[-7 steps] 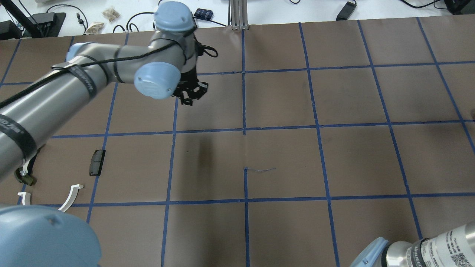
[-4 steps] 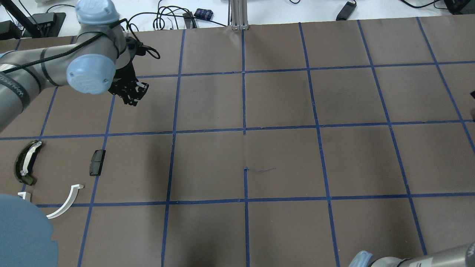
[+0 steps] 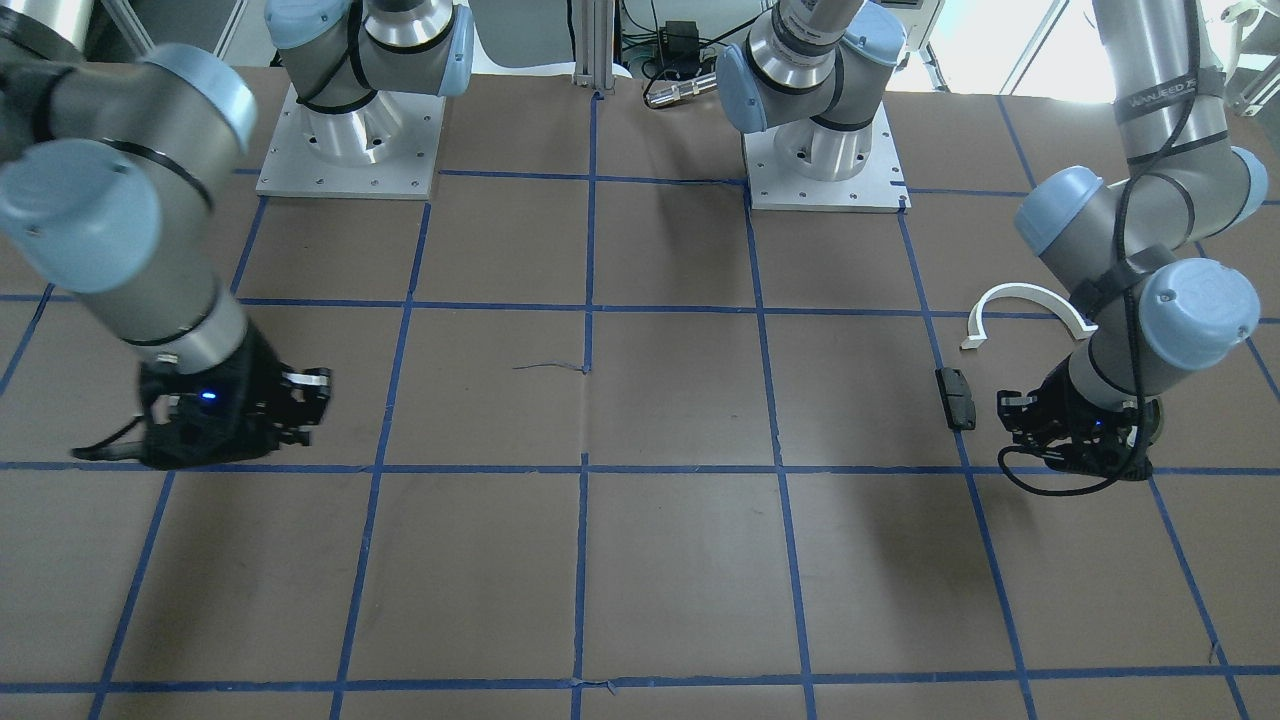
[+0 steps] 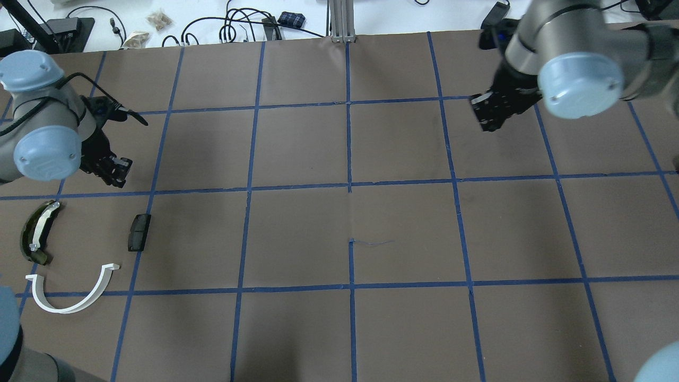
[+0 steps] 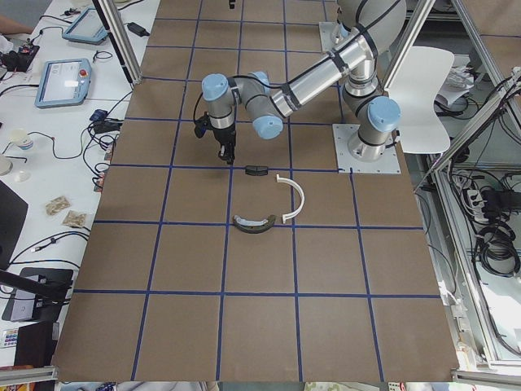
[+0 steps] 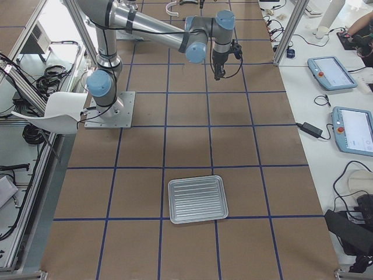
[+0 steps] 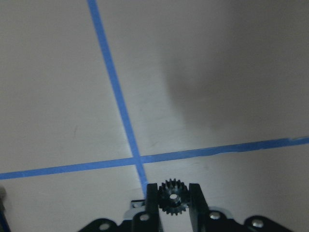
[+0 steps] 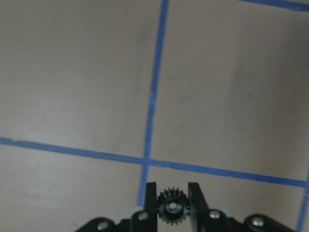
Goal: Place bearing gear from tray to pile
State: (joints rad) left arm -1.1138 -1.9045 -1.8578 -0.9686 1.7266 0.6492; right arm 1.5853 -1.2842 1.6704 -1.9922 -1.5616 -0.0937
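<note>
While left arm (image 4: 53,114) hangs bent near pile (image 4: 139,232), fingers (image 7: 152,199) pinch gear (image 7: 174,197).

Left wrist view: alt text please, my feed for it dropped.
A small black gear sits clamped in the left gripper at bottom centre. Above it, two blue tape lines cross on the brown table.

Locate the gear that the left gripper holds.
The gear is clamped in the jaws of the left gripper, at the overhead view's left side, just beyond the black block and the olive piece.
</note>
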